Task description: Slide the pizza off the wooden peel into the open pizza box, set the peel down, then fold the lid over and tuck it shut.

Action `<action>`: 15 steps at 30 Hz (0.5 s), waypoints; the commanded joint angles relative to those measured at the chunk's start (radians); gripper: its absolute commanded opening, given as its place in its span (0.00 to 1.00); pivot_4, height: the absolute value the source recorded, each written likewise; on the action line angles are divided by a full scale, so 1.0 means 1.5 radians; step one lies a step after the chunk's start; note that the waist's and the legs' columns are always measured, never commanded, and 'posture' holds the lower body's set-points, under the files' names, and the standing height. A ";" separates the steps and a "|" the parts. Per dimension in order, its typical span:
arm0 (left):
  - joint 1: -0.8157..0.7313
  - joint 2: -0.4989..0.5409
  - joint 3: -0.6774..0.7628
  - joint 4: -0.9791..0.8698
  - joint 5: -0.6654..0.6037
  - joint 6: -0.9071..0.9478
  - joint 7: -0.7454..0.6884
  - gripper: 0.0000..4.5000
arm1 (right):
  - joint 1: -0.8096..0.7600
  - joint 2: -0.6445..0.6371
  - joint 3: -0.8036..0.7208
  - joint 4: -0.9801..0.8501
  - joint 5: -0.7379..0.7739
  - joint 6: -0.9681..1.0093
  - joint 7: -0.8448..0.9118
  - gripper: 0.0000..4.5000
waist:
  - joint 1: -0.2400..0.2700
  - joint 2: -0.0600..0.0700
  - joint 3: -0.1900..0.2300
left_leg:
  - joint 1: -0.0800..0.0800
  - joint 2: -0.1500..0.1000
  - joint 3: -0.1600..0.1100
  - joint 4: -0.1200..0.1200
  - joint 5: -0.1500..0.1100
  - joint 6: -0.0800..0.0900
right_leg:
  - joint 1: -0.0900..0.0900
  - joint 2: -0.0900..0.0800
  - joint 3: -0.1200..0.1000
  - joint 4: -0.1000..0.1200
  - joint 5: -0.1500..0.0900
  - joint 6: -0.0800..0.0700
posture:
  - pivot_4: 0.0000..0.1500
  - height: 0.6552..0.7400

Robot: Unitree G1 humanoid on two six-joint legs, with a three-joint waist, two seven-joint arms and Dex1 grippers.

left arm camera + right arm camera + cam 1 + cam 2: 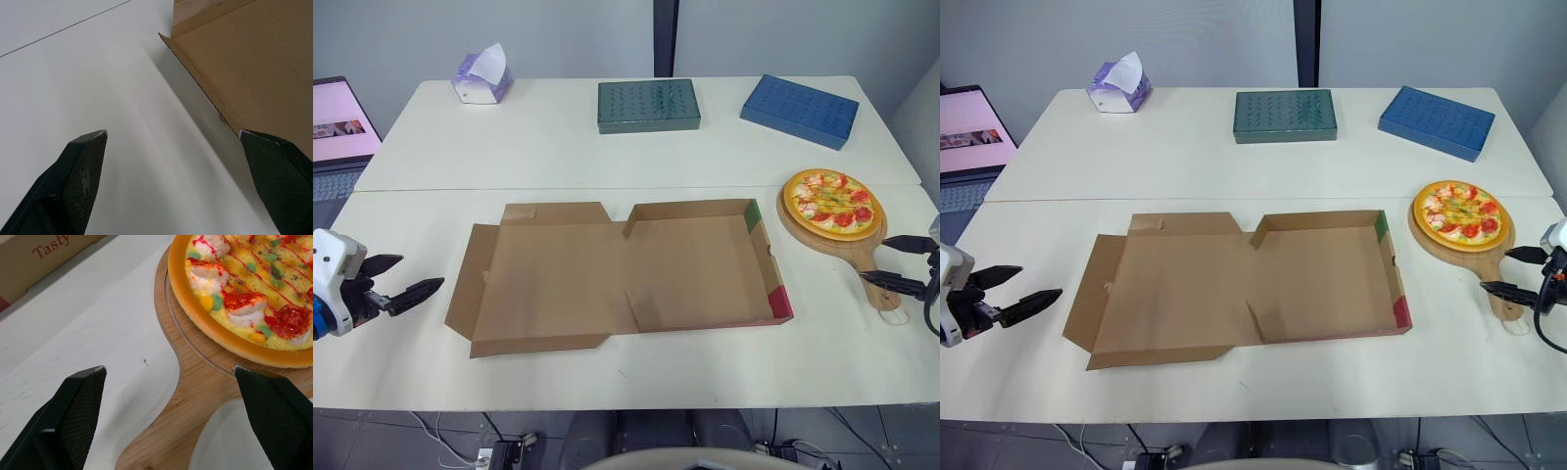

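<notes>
Two grippers hover low over a white table (607, 147), one at each end of an open pizza box (700, 269). The box lies flat in the middle of the near half of the table. Its shallow base is on the robot's right, with a red and green printed wall. Its lid (548, 284) is folded out flat on the robot's left, side flaps spread.

The pizza (829, 203), topped with shrimp, red sauce and green bits, sits on the round head of the wooden peel (850, 245). The peel rests on the table just beside the box's right wall, apart from it, with its handle pointing toward the robot.

The right gripper (873, 258) is at the handle with its jaws spread wide. In the right wrist view the handle's neck runs between the two black fingers (73, 421), and neither one presses on the wood. The left gripper (419, 272) hangs over bare table to the left of the lid, jaws also spread and holding nothing. In the left wrist view the lid's flap edge lies close to one of its fingers (78, 181).

Along the far half of the table stand a purple tissue box (481, 78), a dark green box (648, 106) and a blue box (799, 110). A laptop (337, 127) with a pink screen sits off the table's left end.
</notes>
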 commanded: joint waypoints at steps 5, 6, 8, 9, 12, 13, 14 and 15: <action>0.002 0.021 0.007 -0.003 0.006 -0.009 -0.016 1.00 | 0.023 -0.014 -0.029 -0.017 0.007 -0.005 -0.010 0.99 | 0.001 0.000 0.000 | 0.000 0.000 0.000 0.000 0.000 0.000 | 0.000 0.000 0.000 0.000 0.000 0.000 | 1.00 1.00; 0.001 0.021 0.007 -0.003 0.007 -0.011 -0.018 1.00 | 0.026 -0.013 -0.031 -0.017 0.007 -0.007 -0.014 0.99 | 0.001 0.000 0.000 | 0.000 0.000 0.000 0.000 0.000 0.000 | 0.000 0.000 0.000 0.000 0.000 0.000 | 1.00 1.00; -0.007 0.022 0.004 0.007 0.008 -0.018 -0.024 1.00 | 0.041 -0.011 -0.037 -0.018 0.007 -0.003 -0.023 0.99 | 0.000 0.000 0.000 | 0.000 0.000 0.000 0.000 0.000 0.000 | 0.000 0.000 0.000 0.000 0.000 0.000 | 1.00 1.00; -0.012 0.023 0.003 0.012 0.006 -0.022 -0.030 1.00 | 0.049 -0.011 -0.040 -0.020 0.008 -0.002 -0.026 0.99 | 0.001 0.000 0.000 | 0.000 0.000 0.000 0.000 0.000 0.000 | 0.000 0.000 0.000 0.000 0.000 0.000 | 1.00 1.00; -0.022 0.023 0.002 0.020 -0.001 -0.030 -0.044 1.00 | 0.065 -0.011 -0.047 -0.024 0.011 0.000 -0.032 0.99 | 0.001 0.000 0.000 | 0.000 0.000 0.000 0.000 0.000 0.000 | 0.000 0.000 0.000 0.000 0.000 0.000 | 1.00 1.00; -0.024 0.023 0.002 0.021 -0.003 -0.034 -0.050 1.00 | 0.070 -0.011 -0.049 -0.025 0.012 0.000 -0.033 0.99 | 0.001 0.000 0.000 | 0.000 0.000 0.001 0.000 0.000 0.000 | 0.000 0.000 0.000 0.000 0.000 0.000 | 1.00 1.00; -0.027 0.022 0.002 0.022 -0.004 -0.037 -0.052 1.00 | 0.074 -0.012 -0.051 -0.025 0.012 -0.001 -0.034 0.99 | 0.001 0.000 0.000 | 0.000 0.000 0.001 0.000 0.000 0.000 | 0.000 0.000 0.001 0.000 0.000 0.000 | 1.00 1.00; -0.030 0.022 0.003 0.023 -0.007 -0.036 -0.055 1.00 | 0.077 -0.012 -0.052 -0.025 0.011 -0.001 -0.035 0.99 | 0.001 0.000 0.000 | 0.000 0.000 0.001 0.000 0.000 0.000 | 0.000 0.000 0.001 0.000 0.000 0.000 | 1.00 1.00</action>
